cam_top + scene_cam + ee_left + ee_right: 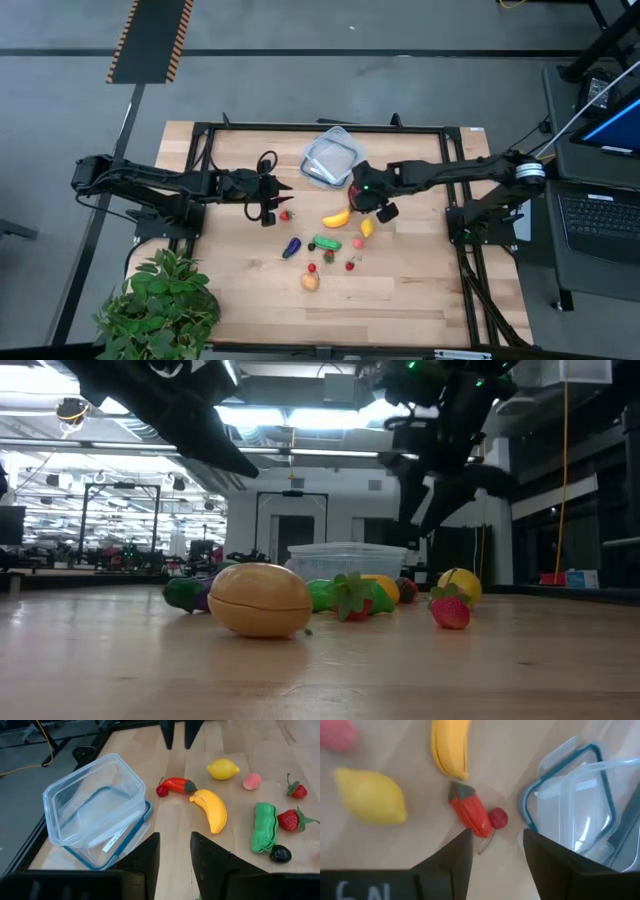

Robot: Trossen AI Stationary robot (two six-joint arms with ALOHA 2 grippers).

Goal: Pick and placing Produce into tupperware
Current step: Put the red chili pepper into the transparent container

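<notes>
Pale wood table (420, 300); clear bluish tupperware (331, 157) with a teal-rimmed lid; yellow banana (336, 219) and lemon (367, 227); purple eggplant (291, 247); green cucumber (327, 241); red pepper (178, 785); green leafy plant (160, 305) at lower left; orange-and-black striped strip (150, 40) at upper left.

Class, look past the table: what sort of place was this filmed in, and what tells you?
Probably a robotics lab or workshop hall: open ceiling with strip lights, metal frame rigs in the background, and a laptop beside the wooden table.
</notes>
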